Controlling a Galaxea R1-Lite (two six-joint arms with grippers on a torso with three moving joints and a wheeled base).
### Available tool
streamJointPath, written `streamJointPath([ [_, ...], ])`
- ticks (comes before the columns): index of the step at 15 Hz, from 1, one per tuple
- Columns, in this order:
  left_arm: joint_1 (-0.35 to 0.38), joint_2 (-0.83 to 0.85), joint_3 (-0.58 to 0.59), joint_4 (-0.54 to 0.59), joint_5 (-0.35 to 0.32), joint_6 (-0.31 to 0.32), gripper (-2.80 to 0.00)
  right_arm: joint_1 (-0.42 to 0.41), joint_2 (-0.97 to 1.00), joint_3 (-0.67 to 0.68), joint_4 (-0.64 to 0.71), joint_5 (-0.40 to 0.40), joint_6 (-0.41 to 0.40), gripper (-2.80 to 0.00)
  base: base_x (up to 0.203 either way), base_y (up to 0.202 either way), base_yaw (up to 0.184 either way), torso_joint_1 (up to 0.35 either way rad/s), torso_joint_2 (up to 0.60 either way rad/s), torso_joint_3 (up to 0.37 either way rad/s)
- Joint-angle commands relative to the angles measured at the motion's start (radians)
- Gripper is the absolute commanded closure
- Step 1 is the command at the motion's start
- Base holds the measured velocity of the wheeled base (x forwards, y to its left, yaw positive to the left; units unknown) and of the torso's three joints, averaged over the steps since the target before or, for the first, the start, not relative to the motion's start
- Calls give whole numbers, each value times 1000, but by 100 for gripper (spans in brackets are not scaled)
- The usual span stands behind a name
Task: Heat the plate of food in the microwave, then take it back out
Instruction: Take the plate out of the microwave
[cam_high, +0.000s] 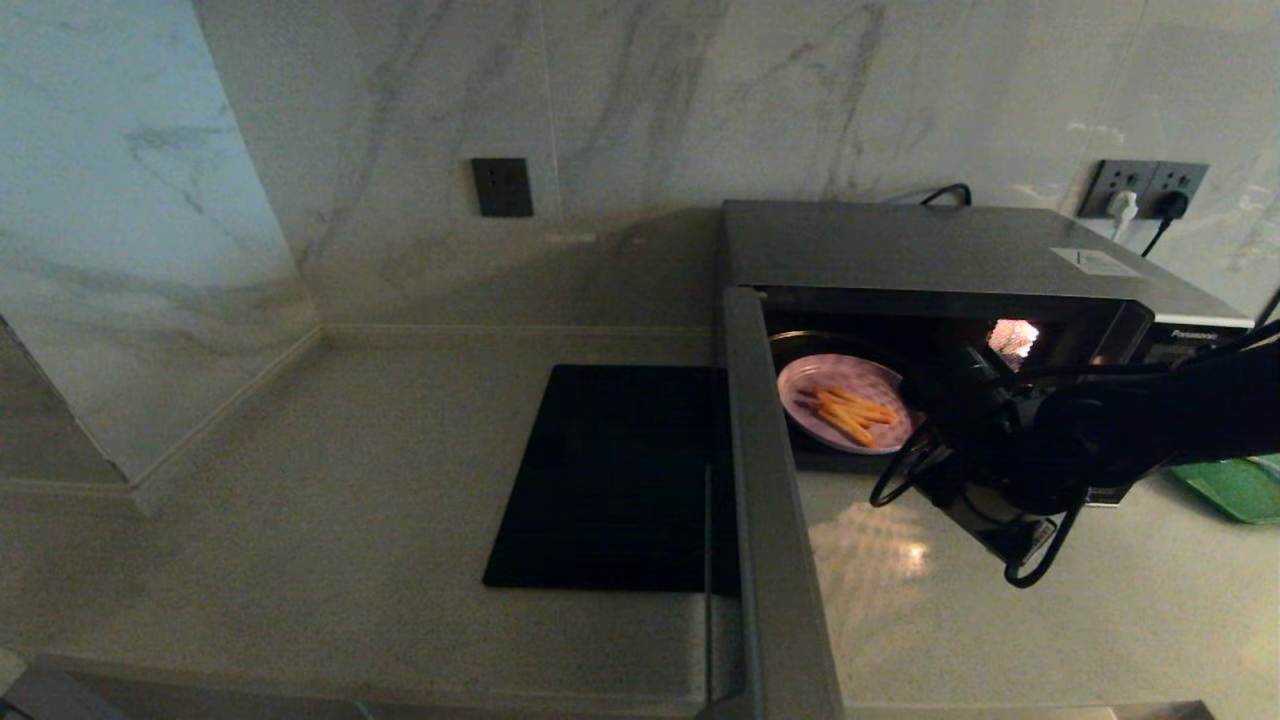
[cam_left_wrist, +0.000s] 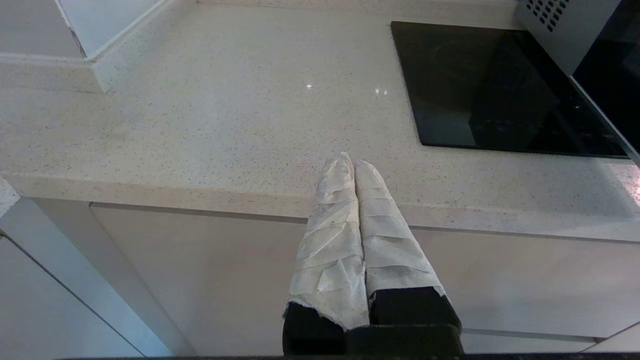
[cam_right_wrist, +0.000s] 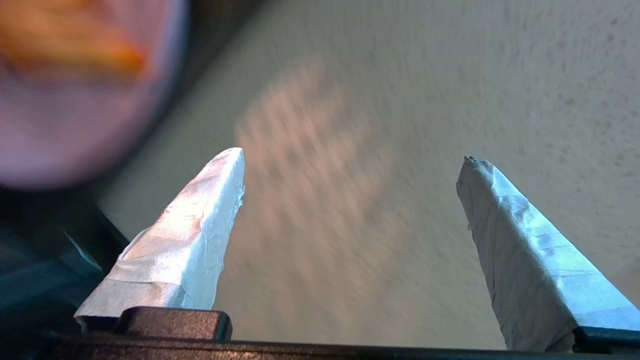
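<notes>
The microwave (cam_high: 930, 250) stands open, its door (cam_high: 775, 520) swung out toward me, and a light glows inside. Near the front of the cavity lies the pale pink plate of food (cam_high: 845, 402) with orange sticks on it. My right arm (cam_high: 1040, 440) reaches in from the right, just in front of the opening and right of the plate. In the right wrist view the right gripper (cam_right_wrist: 354, 155) is open over the countertop with nothing between its fingers, and the plate (cam_right_wrist: 75, 125) sits off to one side. The left gripper (cam_left_wrist: 350, 162) is shut and empty at the counter's front edge.
A flat black square mat (cam_high: 610, 475) lies on the counter left of the open door. A green tray (cam_high: 1235, 488) sits at the far right. Wall sockets with plugs (cam_high: 1145, 190) are behind the microwave. A marble wall juts out at the left (cam_high: 130, 300).
</notes>
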Motion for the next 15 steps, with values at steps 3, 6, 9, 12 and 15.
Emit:
streamJointPath([
  [3,2,0,0,0,1,-1,0,1,-78,19,-4,8,0,-280,0,0,0,0,0,0],
  [6,1,2,0,0,1,-1,0,2,-81,-23,-85,40,61,-280,0,0,0,0,0,0],
  [9,2,0,0,0,1,-1,0,0,-36,-124,-88,115,145,-280,0,0,0,0,0,0],
  [12,2,0,0,0,1,-1,0,-6,25,-170,-90,123,187,-280,0,0,0,0,0,0],
  [15,1,0,0,0,1,-1,0,-64,41,-172,-89,122,191,-280,0,0,0,0,0,0],
])
